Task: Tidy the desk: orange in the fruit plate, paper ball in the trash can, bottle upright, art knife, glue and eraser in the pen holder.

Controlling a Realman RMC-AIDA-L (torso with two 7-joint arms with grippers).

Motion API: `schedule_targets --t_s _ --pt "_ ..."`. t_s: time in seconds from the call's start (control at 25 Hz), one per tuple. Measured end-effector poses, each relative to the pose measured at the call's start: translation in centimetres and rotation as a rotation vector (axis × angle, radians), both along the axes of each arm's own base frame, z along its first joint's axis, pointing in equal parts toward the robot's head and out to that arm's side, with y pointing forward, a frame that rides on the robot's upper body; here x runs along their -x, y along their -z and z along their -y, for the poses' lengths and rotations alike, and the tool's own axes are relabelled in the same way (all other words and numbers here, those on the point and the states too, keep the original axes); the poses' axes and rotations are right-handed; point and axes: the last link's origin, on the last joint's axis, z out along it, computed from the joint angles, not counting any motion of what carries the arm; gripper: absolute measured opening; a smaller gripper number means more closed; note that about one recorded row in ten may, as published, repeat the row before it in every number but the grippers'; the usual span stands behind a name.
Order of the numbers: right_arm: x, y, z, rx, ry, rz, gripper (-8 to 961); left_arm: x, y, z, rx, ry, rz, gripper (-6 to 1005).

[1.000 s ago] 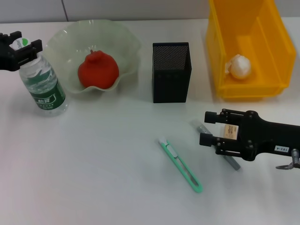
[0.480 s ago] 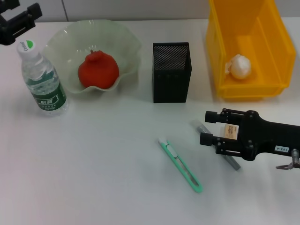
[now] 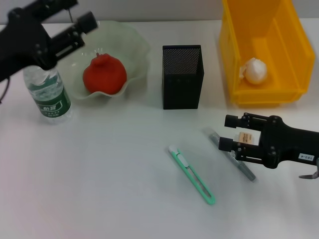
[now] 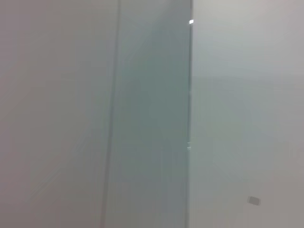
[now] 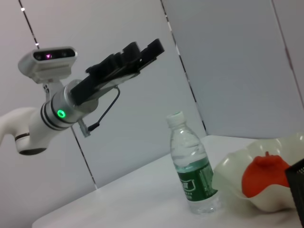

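The small tan rectangular eraser (image 3: pixel 244 138) lies on the table beneath the empty black right gripper (image 3: pixel 235 135) at five o'clock of the tall black mesh pen holder (image 3: pixel 182 76); the black left gripper (image 3: pixel 75 22), its finger state unclear, is raised over the upright clear plastic bottle (image 3: pixel 48 92).

Head view looks down on desk (image 3: pixel 99 174); right wrist view shares bottle (image 3: pixel 47 92), left sees wall.
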Motion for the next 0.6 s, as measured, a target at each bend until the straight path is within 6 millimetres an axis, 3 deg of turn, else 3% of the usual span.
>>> schedule_targets --t_s 0.12,0.32,0.6 --pt "-0.3 -0.2 0.2 -0.004 0.009 -0.001 677 -0.2 2.7 0.8 0.116 0.101 0.003 613" --pt "-0.6 -0.8 0.5 -0.011 0.015 -0.006 678 -0.3 5.0 2.0 0.218 0.187 -0.102 612" --pt "-0.7 -2.8 0.5 -0.004 0.017 -0.010 677 0.6 8.5 2.4 0.447 0.160 -0.248 611"
